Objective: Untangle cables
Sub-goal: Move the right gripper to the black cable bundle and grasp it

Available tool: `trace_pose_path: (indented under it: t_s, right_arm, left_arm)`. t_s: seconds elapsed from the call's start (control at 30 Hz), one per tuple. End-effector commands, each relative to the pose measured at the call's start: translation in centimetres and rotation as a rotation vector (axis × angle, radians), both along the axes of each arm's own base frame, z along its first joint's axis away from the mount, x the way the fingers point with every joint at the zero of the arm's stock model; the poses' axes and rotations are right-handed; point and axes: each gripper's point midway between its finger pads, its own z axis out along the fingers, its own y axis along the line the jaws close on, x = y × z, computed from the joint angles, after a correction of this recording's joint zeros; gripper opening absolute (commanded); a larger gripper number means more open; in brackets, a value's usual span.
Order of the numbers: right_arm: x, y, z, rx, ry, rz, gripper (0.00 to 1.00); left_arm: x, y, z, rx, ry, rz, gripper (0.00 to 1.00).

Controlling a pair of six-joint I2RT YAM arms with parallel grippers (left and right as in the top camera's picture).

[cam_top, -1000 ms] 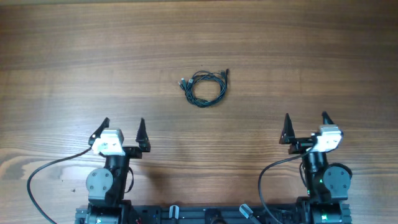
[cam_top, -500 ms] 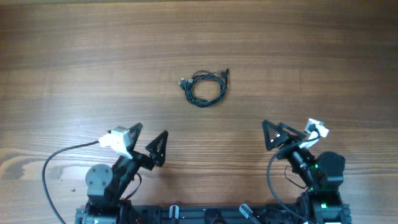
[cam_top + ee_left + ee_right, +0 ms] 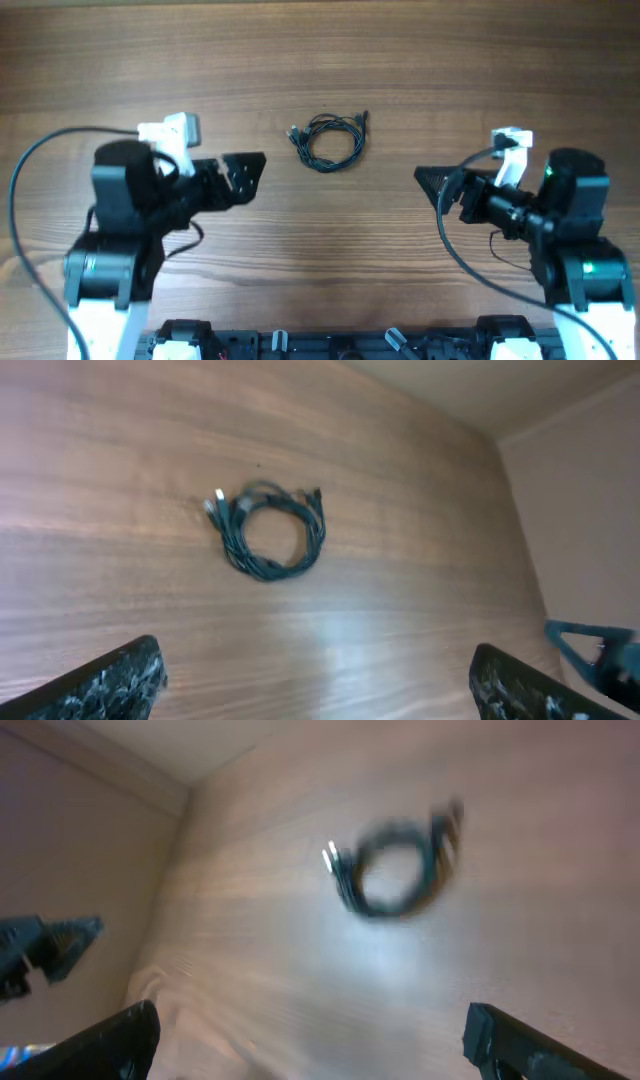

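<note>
Both arms are moving up from the folded pose they held a second ago, when they were sitting low at the near edge of the table (image 3: 320, 60) with their fingers pointing away from the base. Since then they have been swinging forward and inward, and in the overhead view the left gripper (image 3: 250, 170) is now pointing right toward the middle while the right gripper (image 3: 430, 182) is pointing left, the two facing each other across a bare stretch of wood. Neither one is touching anything. Both are standing released with the jaws spread wide, as they were a second ago; in the left wrist view the two fingers (image 3: 120, 680) are showing only at the lower corners, far apart, and the right wrist view is showing the same wide spread. The cables (image 3: 329, 141) are lying exactly where they were before, a small dark loose coil on the table's middle, a little beyond the line between the two grippers and well apart from both. A silvery plug end is sticking out at the coil's upper left and a dark end at its upper right. The right wrist picture is blurring the coil (image 3: 395, 870) with motion, while the left wrist is seeing it (image 3: 268, 530) more sharply.
</note>
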Motion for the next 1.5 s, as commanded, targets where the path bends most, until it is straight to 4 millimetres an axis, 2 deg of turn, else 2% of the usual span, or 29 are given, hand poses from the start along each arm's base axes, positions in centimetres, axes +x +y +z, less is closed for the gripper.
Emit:
trace_pose_path:
  t_s: [0.0, 0.1, 0.17, 0.3, 0.33, 0.47, 0.53, 0.67, 0.73, 0.8, 0.93, 1.03, 1.17, 1.3, 1.4, 1.47]
  right_arm:
    - [0.5, 0.5, -2.6, -0.043, 0.066, 0.088, 1.00]
    - [0.9, 1.7, -5.0, -0.102, 0.138, 0.179, 1.00]
    - [1.1, 2.5, -5.7, -0.168, 0.185, 0.227, 1.00]
    - [2.9, 3.3, -7.0, -0.502, 0.295, 0.291, 0.99]
    - [3.3, 3.8, -7.2, -0.525, 0.300, 0.301, 0.99]
    - [5.0, 7.6, -8.2, -0.479, 0.254, 0.391, 1.00]
    - [6.2, 10.6, -7.7, -0.421, 0.114, 0.515, 1.00]
    - [8.6, 14.1, -7.3, -0.410, -0.055, 0.559, 0.99]
    - [8.8, 15.5, -8.4, -0.415, -0.068, 0.590, 1.00]
    - [8.3, 16.7, -10.5, -0.424, -0.033, 0.628, 1.00]
    - [8.2, 17.2, -14.1, -0.472, 0.015, 0.675, 1.00]
    - [9.2, 16.8, -15.7, -0.539, -0.022, 0.699, 1.00]
    - [12.3, 16.5, -15.2, -0.650, -0.168, 0.658, 1.00]
    - [14.0, 17.8, -14.1, -0.618, -0.270, 0.629, 0.94]
    - [14.5, 18.6, -15.0, -0.577, -0.257, 0.616, 0.91]
    - [14.4, 18.6, -16.7, -0.575, -0.215, 0.616, 0.89]
  left_arm:
    - [0.6, -1.7, -1.8, -0.063, 0.105, -0.101, 1.00]
    - [1.2, -2.2, -3.6, -0.075, 0.202, -0.128, 1.00]
    - [1.8, -2.0, -3.8, -0.043, 0.229, -0.139, 0.99]
    - [3.4, 0.3, -3.5, 0.136, 0.286, -0.037, 1.00]
    - [3.5, 0.6, -3.5, 0.162, 0.284, -0.023, 1.00]
    - [3.7, 1.0, -3.6, 0.180, 0.279, -0.007, 1.00]
    - [4.1, 0.9, -3.3, 0.178, 0.260, -0.006, 1.00]
    - [4.6, 0.9, -3.3, 0.176, 0.247, -0.005, 1.00]
    - [4.7, 0.9, -3.5, 0.177, 0.254, -0.006, 1.00]
    - [4.7, 0.9, -3.7, 0.178, 0.259, -0.006, 1.00]
    - [4.9, 0.9, -3.6, 0.181, 0.253, -0.003, 1.00]
    - [5.0, 1.4, -3.8, 0.200, 0.254, 0.019, 1.00]
    - [5.0, 1.4, -3.8, 0.200, 0.254, 0.019, 1.00]
    - [5.0, 1.4, -3.8, 0.200, 0.258, 0.018, 1.00]
    - [5.0, 1.4, -3.8, 0.200, 0.258, 0.018, 1.00]
    - [5.0, 1.4, -3.8, 0.201, 0.257, 0.018, 1.00]
